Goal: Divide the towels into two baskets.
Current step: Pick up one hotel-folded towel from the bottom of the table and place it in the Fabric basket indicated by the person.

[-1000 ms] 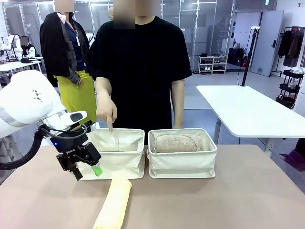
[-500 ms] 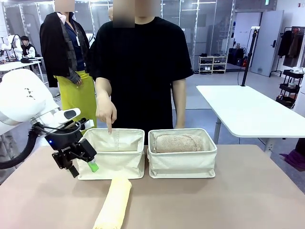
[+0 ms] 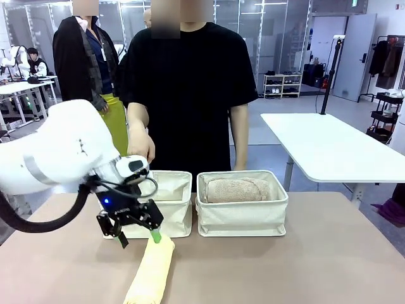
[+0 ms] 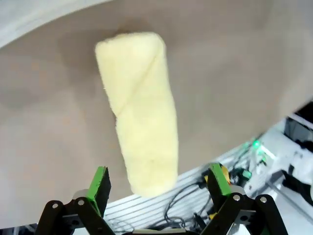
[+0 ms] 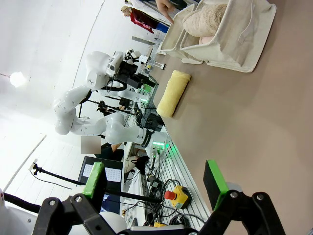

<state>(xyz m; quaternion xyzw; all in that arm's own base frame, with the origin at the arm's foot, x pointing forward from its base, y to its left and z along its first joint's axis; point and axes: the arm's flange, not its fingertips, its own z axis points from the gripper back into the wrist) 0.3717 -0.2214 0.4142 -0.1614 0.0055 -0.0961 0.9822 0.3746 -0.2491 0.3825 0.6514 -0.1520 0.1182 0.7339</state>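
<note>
My left claw (image 3: pixel 138 232) has swung in from beside the left basket (image 3: pixel 171 218) and now hangs spread wide, gripping nothing, over the far end of the pale yellow towel (image 3: pixel 152 271) lying on the tabletop (image 3: pixel 304 272). I judge that puts me at the start of a pick. The person's hand (image 3: pixel 140 144), pointing into that basket a moment ago, sits partly behind my arm, which also hides most of the basket's inside. To the right, the other basket (image 3: pixel 242 216) holds the shaggy tan towel (image 3: pixel 235 189). My right claw (image 5: pixel 155 184) is parted and empty, well apart from everything. The towel's near end is cut off in the front view.
</note>
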